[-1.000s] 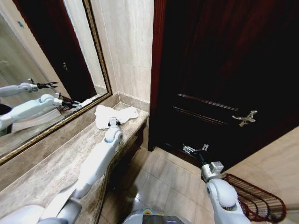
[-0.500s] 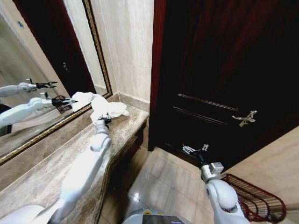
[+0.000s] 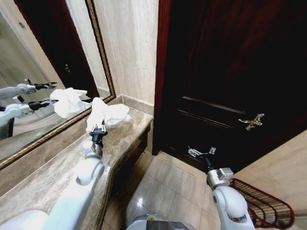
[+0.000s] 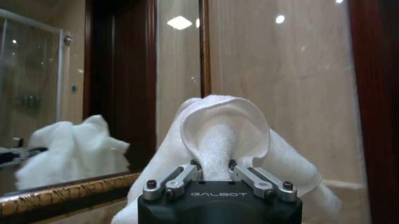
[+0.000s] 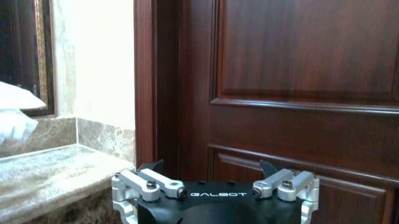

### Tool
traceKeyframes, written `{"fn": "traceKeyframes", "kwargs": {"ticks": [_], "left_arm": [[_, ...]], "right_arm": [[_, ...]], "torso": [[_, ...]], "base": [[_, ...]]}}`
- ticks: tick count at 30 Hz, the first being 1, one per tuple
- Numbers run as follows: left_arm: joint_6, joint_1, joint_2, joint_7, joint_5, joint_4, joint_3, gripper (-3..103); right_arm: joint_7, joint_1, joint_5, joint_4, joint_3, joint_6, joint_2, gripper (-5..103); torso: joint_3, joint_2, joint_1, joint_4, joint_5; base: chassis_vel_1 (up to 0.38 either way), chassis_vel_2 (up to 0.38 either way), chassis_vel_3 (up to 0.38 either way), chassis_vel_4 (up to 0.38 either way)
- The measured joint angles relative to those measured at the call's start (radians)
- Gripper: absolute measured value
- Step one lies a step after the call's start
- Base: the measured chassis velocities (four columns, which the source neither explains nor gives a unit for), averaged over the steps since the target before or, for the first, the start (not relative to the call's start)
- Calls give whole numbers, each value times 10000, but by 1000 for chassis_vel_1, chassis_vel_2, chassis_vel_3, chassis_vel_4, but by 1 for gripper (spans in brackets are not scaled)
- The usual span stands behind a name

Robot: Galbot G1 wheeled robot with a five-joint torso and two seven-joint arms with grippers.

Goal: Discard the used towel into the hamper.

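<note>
Left claw: the left claw (image 3: 98, 128) is clenched on the towel (image 3: 106, 113), out over the surface (image 3: 57, 167) on the left side of the scene, near the far corner by the wall.
Grip detail: in the left wrist view the left claw (image 4: 214, 166) has its two fingers (image 4: 188, 171) pinched tight on a fold of the towel (image 4: 224, 135), which bulges up above them and drapes down on both sides.
Towel: white and crumpled; its bulk is held above the marble surface, though whether a lower corner touches the stone cannot be told.
Mirror: the mirror (image 3: 43, 72) with a gilt frame runs along the left wall behind the surface and shows a reflection of the towel and arm.
Right claw: the right claw (image 3: 200, 152) hangs low on the right, over the floor in front of the dark wooden door (image 3: 230, 72); its jaws are spread and hold nothing, as the right wrist view (image 5: 213, 170) shows.
Hamper: the hamper (image 3: 261, 203) stands on the floor at the near right, beside the right arm, well apart from the towel.
</note>
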Motion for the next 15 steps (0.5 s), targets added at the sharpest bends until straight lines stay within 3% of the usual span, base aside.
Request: {"fn": "traceKeyframes", "kwargs": {"ticks": [7, 9, 15], "left_arm": [[-945, 1397, -730, 1142, 302, -770, -429, 15], [-1525, 2262, -1006, 1620, 327, -935, -528, 15], [-2272, 2985, -770, 2379, -543, -862, -616, 15]], "right_arm": [[-36, -162, 242, 391, 200, -108, -188, 100], [-41, -227, 250, 532, 186, -122, -131, 100], [-41, -438, 123, 845, 132, -110, 87, 100]], "torso": [[-1, 1, -1, 2, 4], [0, 1, -1, 6, 2], [0, 1, -2, 1, 0]], "base": [[0, 0, 0, 0], [0, 0, 0, 0], [0, 0, 0, 0]]}}
